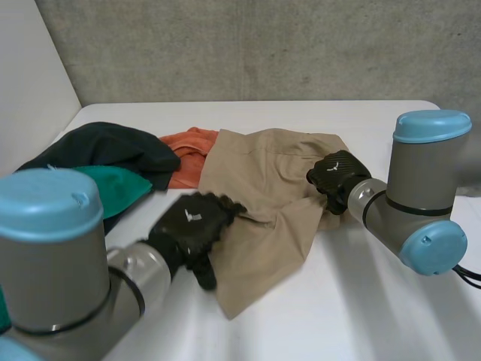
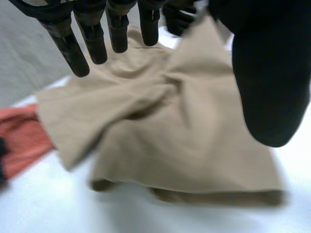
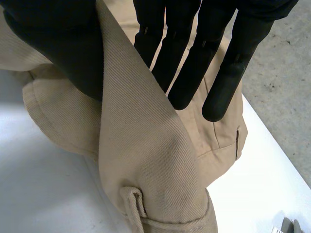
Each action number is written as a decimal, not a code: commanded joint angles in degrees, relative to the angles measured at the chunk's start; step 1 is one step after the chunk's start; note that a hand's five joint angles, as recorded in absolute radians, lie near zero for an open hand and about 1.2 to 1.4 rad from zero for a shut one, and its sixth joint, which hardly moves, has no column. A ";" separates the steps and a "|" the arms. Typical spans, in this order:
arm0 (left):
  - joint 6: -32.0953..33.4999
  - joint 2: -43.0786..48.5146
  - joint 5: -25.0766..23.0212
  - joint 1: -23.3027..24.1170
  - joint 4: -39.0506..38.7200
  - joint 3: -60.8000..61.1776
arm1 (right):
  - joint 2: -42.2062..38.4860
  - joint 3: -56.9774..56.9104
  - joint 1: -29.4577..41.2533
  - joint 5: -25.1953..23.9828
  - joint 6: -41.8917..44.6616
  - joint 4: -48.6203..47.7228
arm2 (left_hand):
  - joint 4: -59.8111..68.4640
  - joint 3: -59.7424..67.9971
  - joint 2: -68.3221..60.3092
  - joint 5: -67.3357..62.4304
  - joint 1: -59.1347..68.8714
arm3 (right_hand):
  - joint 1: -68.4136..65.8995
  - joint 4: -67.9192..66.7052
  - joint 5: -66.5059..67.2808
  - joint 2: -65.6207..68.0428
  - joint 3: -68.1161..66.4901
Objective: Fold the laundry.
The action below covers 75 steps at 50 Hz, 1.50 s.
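Left hand [image 1: 192, 222], right hand [image 1: 338, 174] pinch tan shorts [image 1: 259, 177] | orange cloth [image 1: 188, 150] alongside

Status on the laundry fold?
Left hand pinching edge of tan garment. Right hand pinching it near the waistband. Not folded yet. Orange cloth and dark garment lie alongside.

Crumpled mid-way across white table [image 1: 361, 301]: tan trousers [image 1: 263, 203]. On their left edge, left hand [image 1: 192, 226]; on their right edge, right hand [image 1: 338, 177]. Heaped beside them: orange cloth [image 1: 188, 154], dark green garment [image 1: 105, 147], teal cloth [image 1: 113, 188].
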<state>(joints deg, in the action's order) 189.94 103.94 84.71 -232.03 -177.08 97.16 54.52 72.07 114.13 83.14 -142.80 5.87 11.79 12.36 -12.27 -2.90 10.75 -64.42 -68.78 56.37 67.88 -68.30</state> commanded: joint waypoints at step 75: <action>-5.72 15.25 10.12 -6.07 -0.46 -18.23 | -0.29 -4.12 -3.92 -6.77 1.65 -8.32 | 1.52 0.95 -1.04 -0.41 2.56 | 54.42 58.78 -56.37 -57.88 58.30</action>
<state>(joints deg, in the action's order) 184.54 119.68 93.42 -237.28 -178.42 81.23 55.27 68.84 109.53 73.22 -139.67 6.79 48.57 48.71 -47.39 -38.56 45.32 -33.66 -34.34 23.30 33.61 -34.39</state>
